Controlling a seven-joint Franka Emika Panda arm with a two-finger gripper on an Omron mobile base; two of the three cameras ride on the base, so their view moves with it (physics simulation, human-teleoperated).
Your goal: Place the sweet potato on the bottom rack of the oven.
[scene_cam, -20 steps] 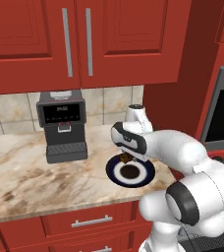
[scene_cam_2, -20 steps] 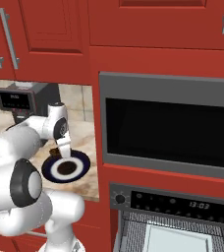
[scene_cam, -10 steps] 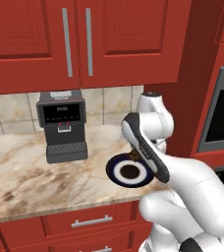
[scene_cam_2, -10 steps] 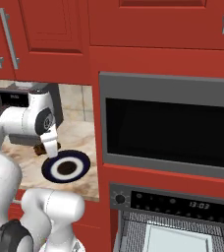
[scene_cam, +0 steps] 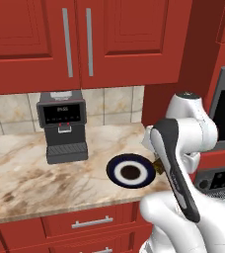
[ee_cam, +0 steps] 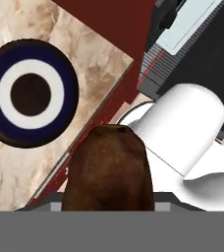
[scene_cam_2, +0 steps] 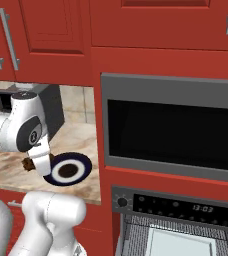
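Note:
My gripper (ee_cam: 108, 199) is shut on the sweet potato (ee_cam: 108, 170), a dark brown rough lump that covers the fingertips in the hand view. The sweet potato (scene_cam_2: 28, 163) hangs in the air above the counter's front edge, close to the blue-rimmed plate (scene_cam_2: 67, 169). In the left base view the sweet potato (scene_cam: 158, 167) peeks out beside the forearm, at the plate's (scene_cam: 130, 170) right rim. The oven (scene_cam_2: 186, 206) is low on the right with its black door dropped open (ee_cam: 207, 64). A pale rack (scene_cam_2: 178, 243) lies slid out of it, also the rack (ee_cam: 190, 22) in the hand view.
A black coffee machine (scene_cam: 62, 126) stands at the back of the marble counter (scene_cam: 25, 173). A grey-framed, black-windowed unit (scene_cam_2: 173, 127) sits above the oven. Red cabinets (scene_cam: 85, 39) hang overhead. The robot's own white body rises in front of the counter.
The arm has swung from over the plate toward the counter's front edge, carrying the sweet potato away from the plate. The hand has turned; the plate stays put.

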